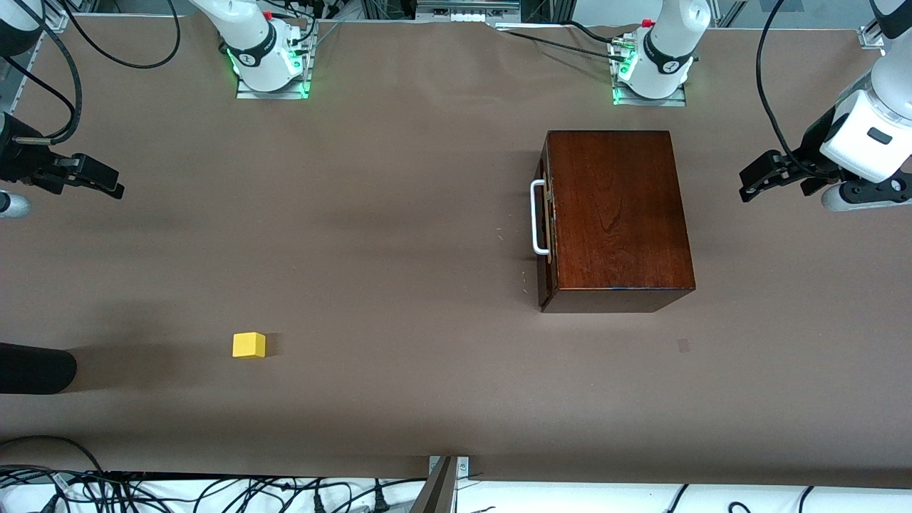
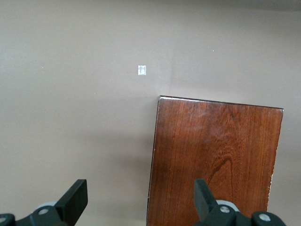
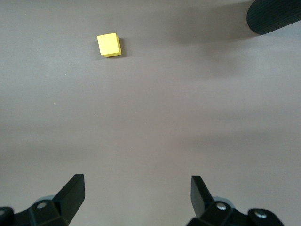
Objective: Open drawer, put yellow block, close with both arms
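Over at the left arm's end, your drawer (image 1: pixel 547 217) sits shut in its box (image 1: pixel 616 214); the yellow block (image 1: pixel 249 345) lies nearer the camera. Left gripper (image 1: pixel 776 174) and right gripper (image 1: pixel 92 178) both hang spread wide, holding nothing, so either can go first.

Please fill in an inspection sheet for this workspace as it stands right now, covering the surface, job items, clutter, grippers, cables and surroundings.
Surface: brown table, flat, bare between items.
Drawer: shut in the dark wooden box, toward the left arm's end; white handle free.
Yellow block: on the table toward the right arm's end, nearer the front camera than the box, untouched.
Clutter: small pale tag on the table near the box.
Left gripper: open, in the air beside the box, holding nothing.
Right gripper: open, over the table, holding nothing.
Cables: black cables by the bases and along the front edge.
Surroundings: a black cylinder at the table edge.
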You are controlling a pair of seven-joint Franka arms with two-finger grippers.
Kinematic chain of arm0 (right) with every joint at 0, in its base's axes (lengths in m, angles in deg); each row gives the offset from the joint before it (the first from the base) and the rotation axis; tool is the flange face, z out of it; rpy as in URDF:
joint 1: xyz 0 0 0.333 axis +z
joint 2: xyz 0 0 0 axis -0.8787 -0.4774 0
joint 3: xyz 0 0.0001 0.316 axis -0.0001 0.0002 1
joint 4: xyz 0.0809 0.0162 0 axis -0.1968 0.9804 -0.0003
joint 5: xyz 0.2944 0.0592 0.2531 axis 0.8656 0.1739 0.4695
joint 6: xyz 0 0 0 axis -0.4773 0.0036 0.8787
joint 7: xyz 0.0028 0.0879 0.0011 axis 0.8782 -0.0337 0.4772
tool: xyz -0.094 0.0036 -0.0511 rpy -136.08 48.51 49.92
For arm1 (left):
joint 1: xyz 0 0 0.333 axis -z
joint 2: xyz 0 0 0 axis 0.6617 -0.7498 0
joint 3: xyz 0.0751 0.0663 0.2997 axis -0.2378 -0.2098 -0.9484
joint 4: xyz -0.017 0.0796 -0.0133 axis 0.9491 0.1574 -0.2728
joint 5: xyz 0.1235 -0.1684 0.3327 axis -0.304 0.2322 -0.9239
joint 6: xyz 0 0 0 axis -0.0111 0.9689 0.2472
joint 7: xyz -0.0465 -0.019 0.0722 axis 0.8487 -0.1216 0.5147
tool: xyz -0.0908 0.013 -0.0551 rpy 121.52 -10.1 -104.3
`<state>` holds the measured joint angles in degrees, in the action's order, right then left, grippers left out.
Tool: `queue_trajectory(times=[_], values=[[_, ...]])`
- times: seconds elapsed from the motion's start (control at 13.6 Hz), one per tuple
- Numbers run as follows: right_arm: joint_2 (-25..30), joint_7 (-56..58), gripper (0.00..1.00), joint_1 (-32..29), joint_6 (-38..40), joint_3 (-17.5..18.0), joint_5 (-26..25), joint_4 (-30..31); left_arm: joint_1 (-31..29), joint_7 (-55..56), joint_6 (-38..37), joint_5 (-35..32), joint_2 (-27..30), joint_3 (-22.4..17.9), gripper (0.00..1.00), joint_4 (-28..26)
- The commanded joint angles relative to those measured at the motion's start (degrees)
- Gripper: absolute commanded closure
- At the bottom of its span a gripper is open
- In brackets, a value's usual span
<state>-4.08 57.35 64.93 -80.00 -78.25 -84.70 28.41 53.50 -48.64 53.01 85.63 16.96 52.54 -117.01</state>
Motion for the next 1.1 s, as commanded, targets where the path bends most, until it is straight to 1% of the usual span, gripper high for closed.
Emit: queue_trajectory(times=[0.0, 1.03], values=[[-0.06, -0.32, 0.0, -0.98, 0.01, 0.93, -0.07, -0.58, -0.29, -0.75, -0.48, 0.18, -1.11, 0.03, 0.0, 2.02], [-0.06, -0.32, 0.0, -0.98, 0.01, 0.93, -0.07, -0.58, -0.12, -0.67, -0.48, 0.0, -1.64, 0.2, 0.0, 2.19]])
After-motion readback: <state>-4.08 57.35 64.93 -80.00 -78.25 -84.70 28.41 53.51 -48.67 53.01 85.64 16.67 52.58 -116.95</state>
